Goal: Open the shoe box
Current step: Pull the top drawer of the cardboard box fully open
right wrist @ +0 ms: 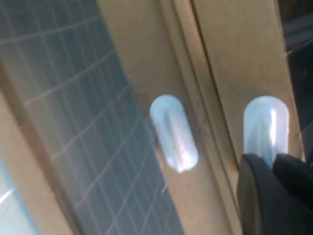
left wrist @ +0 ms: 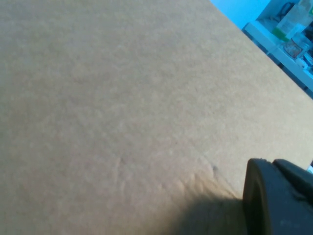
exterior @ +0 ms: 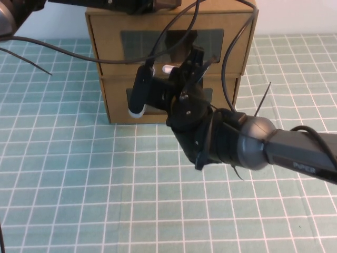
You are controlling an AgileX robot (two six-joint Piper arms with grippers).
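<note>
Where the green-grid tabletop [exterior: 79,200] runs from 6 o'clock back to 12, a pale wall [exterior: 52,26] shows behind. Two cardboard shoe boxes are stacked at 12 o'clock: lower box [exterior: 117,100] w/ upper box [exterior: 105,37] on it. Both have dark front windows, contents not visible. Two white pulls sit approx. where they meet. From 4 o'clock the right arm [exterior: 295,150] reaches in. Its right gripper [exterior: 194,59] is at the box fronts, just beside those pulls; opening can't be told. At 12 o'clock the left gripper [left wrist: 275,196] is close over the upper box's top, opening also unclear.
</note>
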